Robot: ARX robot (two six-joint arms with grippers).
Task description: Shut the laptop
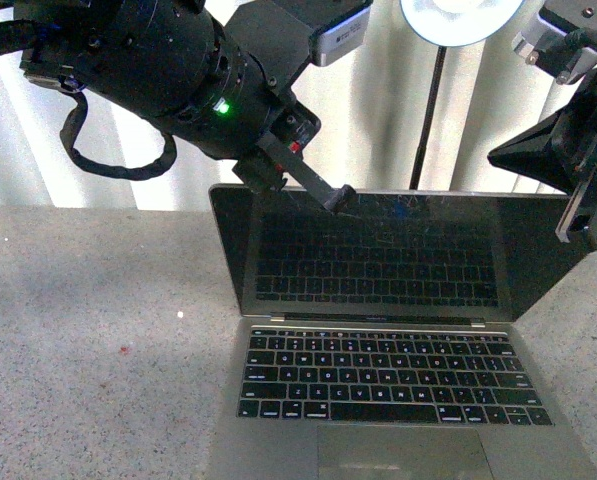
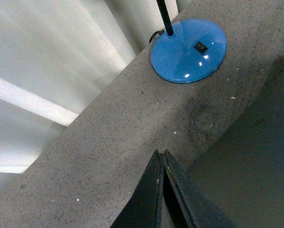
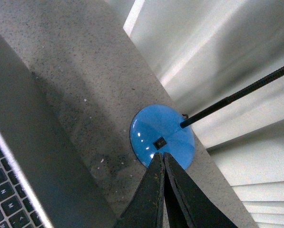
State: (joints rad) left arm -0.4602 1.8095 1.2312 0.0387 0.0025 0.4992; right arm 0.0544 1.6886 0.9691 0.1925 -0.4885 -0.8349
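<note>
The laptop (image 1: 383,330) stands open on the grey speckled tabletop (image 1: 98,330), right of the middle. Its keyboard and trackpad reach to the near edge. The lid stands upright with a slight forward lean, and the dark, scratched screen mirrors the keys. Behind the lid, close to the far edge, sits the round blue lamp base (image 2: 188,50). Its thin black stem (image 1: 430,110) rises before the white pleated curtain (image 1: 378,120) to a lit round head (image 1: 460,18).

The left arm (image 1: 148,70) reaches in from the upper left, bent downward, with a green light glowing on its wrist. The left gripper (image 1: 340,197) is at the lid's top edge, left of its middle. The front view does not show whether it touches the edge or sits just above it. In the left wrist view its fingers (image 2: 149,190) lie pressed together with no gap, nothing between them, and point at the bare table behind the laptop.

The right arm (image 1: 568,140) hangs at the upper right, and the right gripper (image 1: 576,228) is beside the lid's top right corner. Whether they touch cannot be told. In the right wrist view its fingers (image 3: 149,194) are also closed tight on nothing and point toward the lamp base, with the keys off to one side.
</note>
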